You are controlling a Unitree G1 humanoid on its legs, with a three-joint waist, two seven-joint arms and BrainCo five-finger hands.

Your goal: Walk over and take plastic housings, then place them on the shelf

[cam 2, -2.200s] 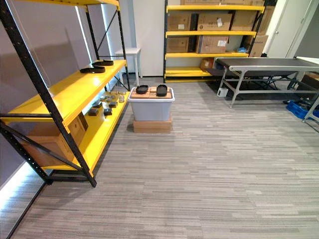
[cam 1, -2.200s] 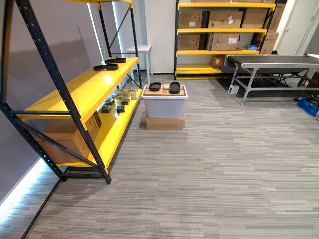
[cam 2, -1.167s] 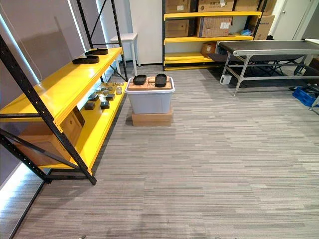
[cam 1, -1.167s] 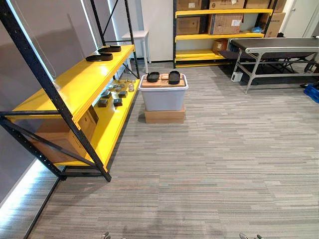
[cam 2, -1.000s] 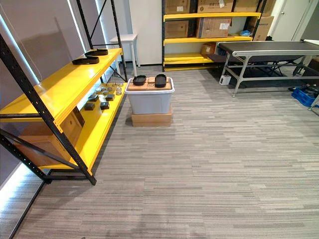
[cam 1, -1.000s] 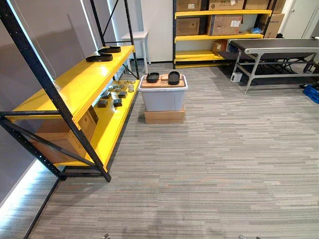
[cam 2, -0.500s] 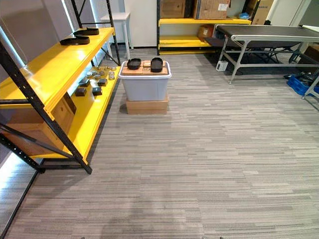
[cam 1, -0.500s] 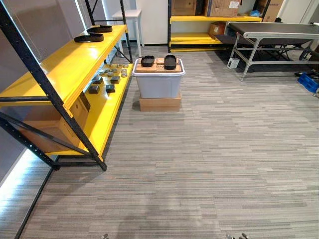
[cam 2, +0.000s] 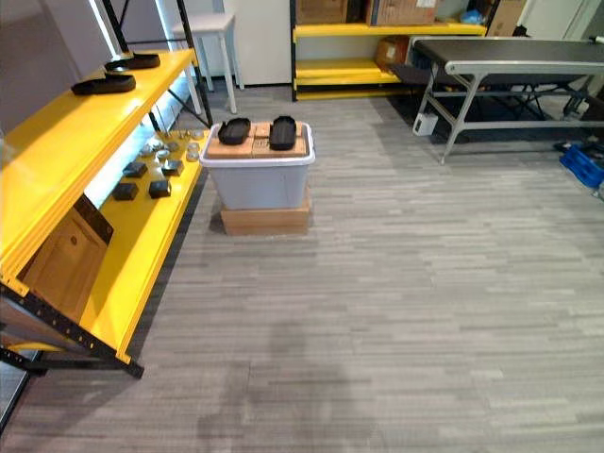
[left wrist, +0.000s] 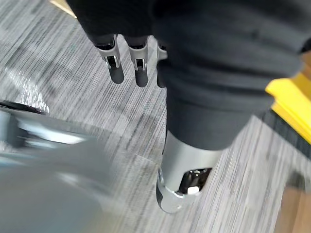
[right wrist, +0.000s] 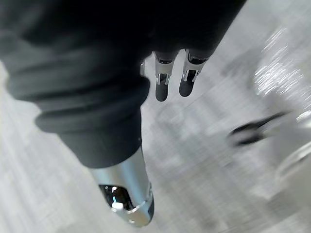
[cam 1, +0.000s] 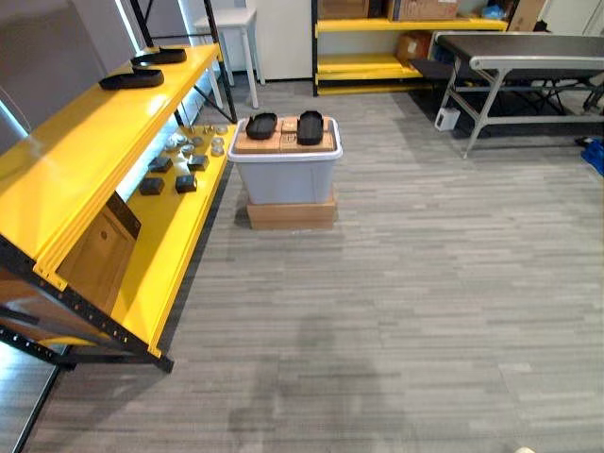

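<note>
Two black housings (cam 1: 261,125) lie side by side on top of one grey bin (cam 1: 285,177), which stands on a flat box (cam 1: 291,213) beside the yellow shelf (cam 1: 80,151). Two more lie on the shelf's upper level. The left hand (left wrist: 115,60) and right hand (right wrist: 163,80) hang over the floor (cam 1: 425,283), well apart from all four, fingers straight and relaxed.

Grey striped carpet floor (cam 1: 425,311) reaches a white back wall (cam 1: 283,38); a dark-topped metal table (cam 1: 528,44) stands beside a yellow storage rack (cam 1: 377,66).
</note>
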